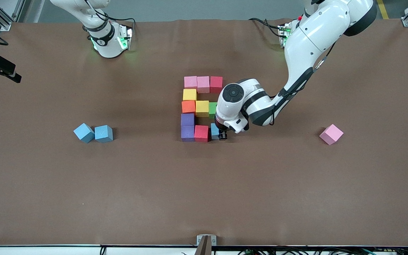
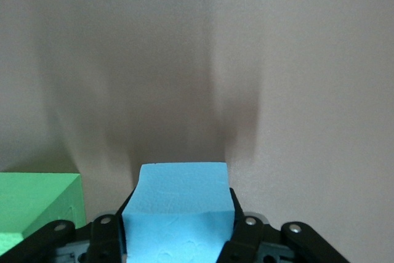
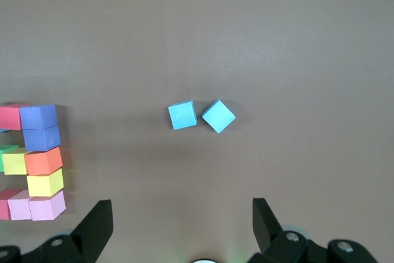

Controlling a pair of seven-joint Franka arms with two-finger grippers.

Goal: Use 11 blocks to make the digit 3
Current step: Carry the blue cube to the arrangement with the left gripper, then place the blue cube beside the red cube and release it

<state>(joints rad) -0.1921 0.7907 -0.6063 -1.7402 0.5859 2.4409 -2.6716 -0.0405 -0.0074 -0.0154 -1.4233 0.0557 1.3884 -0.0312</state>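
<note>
A light blue block [image 2: 178, 214] is clamped by the left gripper [image 1: 222, 135] at table level, beside the red block [image 1: 201, 133] in the digit's [image 1: 199, 108] nearest bar. A green block [image 2: 34, 204] sits adjacent. Two spare blue blocks [image 1: 93, 133] and a stray pink block [image 1: 331, 134] lie well apart. The right gripper [image 3: 181, 229] is held wide, waiting.

Brown table [image 1: 48, 184] carries coloured blocks [image 1: 197, 108]

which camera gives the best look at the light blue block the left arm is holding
The left wrist view: the light blue block fills the foreground, clamped in the left tool. In the front view only a sliver of it shows beside the red block, mostly covered by the arm. The right wrist view does not clearly show it.
</note>
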